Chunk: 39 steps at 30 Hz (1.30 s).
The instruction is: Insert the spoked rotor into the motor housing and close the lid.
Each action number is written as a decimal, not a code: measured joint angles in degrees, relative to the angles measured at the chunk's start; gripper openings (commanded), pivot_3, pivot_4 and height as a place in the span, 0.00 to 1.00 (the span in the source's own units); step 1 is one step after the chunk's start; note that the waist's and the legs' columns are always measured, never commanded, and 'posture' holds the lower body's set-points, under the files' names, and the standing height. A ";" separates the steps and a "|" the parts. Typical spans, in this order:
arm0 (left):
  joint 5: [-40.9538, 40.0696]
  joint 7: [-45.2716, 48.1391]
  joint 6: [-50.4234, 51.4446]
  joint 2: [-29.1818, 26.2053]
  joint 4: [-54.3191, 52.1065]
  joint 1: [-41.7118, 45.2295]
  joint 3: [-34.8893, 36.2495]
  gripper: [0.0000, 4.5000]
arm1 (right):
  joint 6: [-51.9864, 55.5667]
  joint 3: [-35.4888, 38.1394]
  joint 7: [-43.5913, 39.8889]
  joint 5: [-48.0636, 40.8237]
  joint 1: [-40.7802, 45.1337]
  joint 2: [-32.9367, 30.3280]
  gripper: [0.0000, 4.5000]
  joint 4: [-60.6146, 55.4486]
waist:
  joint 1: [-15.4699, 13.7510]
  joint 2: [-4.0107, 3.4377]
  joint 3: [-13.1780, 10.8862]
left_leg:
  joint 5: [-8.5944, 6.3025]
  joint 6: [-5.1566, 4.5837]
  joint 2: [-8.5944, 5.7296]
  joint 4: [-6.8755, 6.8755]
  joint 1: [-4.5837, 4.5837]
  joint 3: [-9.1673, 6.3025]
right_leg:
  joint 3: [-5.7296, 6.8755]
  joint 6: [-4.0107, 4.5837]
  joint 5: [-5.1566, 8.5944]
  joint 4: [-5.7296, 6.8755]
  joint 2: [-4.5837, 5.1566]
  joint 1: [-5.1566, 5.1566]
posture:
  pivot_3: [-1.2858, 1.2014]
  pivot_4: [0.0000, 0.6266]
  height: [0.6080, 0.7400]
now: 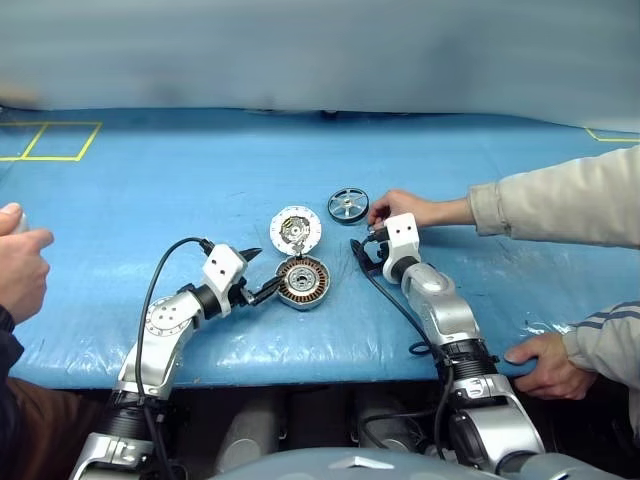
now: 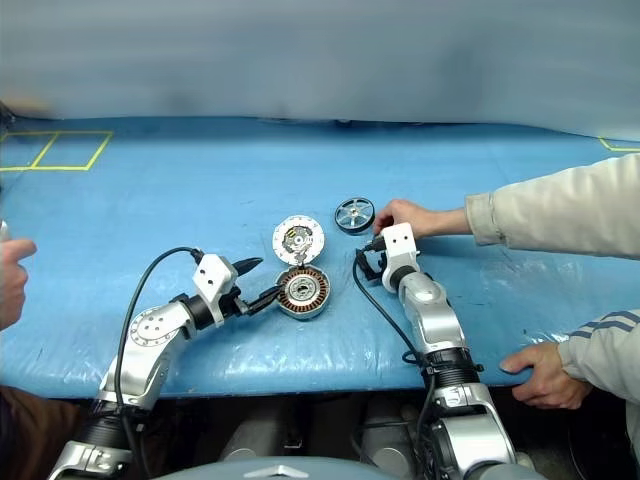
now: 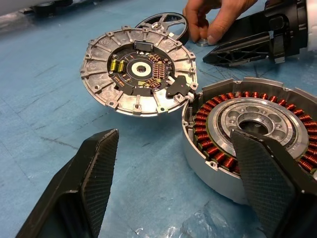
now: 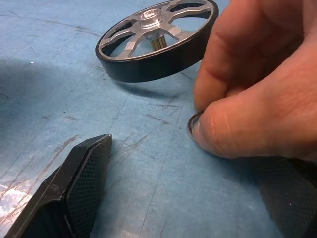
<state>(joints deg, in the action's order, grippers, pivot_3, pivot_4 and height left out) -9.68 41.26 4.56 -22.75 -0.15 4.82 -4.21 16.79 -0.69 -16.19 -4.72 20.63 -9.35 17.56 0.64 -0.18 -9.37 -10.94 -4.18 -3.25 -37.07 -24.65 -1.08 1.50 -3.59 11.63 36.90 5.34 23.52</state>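
Note:
The motor housing (image 3: pixel 247 144), a copper-wound ring around a silver centre, sits open on the blue table. My left gripper (image 3: pixel 181 178) is open just short of it, with one finger (image 3: pixel 267 173) in front of its rim. The lid (image 1: pixel 296 230) lies beyond the housing with its circuit face up, touching the rim. Farther back stands the spoked rotor (image 4: pixel 156 42), black-rimmed with a silver hub. My right gripper (image 1: pixel 368 243) is open and holds nothing. It points toward the rotor, beside a person's hand (image 1: pixel 400 208) that pinches a small dark ring (image 4: pixel 194 124) on the table.
A blue sheet covers the table (image 1: pixel 200 170). The person's sleeve (image 1: pixel 560 205) reaches in from the right. Another hand (image 1: pixel 545 365) rests on the front edge at the right. A second person's hand (image 1: pixel 20 265) hovers at the left edge. Yellow tape lines (image 1: pixel 50 140) mark the far left.

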 measured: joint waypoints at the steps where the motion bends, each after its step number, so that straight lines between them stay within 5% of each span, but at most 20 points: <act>1: -0.16 0.10 0.04 -0.05 -0.08 -0.09 0.02 0.85 | 0.03 0.01 -0.01 -0.05 -0.45 0.00 1.00 -0.49 | 0.02 0.00 0.00 | -0.01 0.01 0.00 0.01 0.00 0.00 | -0.01 0.00 0.00 -0.01 0.00 0.01 | 0.52 0.24 1.00; 39: -4.05 5.33 1.49 -2.53 -2.58 -0.52 0.79 0.85 | 11.85 -0.01 4.04 -0.02 -23.04 -1.27 1.00 -30.15 | 0.00 0.02 0.00 | -0.19 0.32 0.19 0.18 -0.07 -0.08 | -0.05 -0.16 0.29 -0.15 0.27 0.07 | 0.52 0.24 1.00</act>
<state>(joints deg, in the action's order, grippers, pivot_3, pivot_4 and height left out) -13.73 46.59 6.05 -25.28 -2.73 4.30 -3.41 28.63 -0.71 -12.15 -4.73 -2.41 -10.62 -12.59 0.64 -0.16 -9.37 -11.13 -3.86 -3.06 -36.89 -24.72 -1.16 1.45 -3.75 11.92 36.76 5.60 23.59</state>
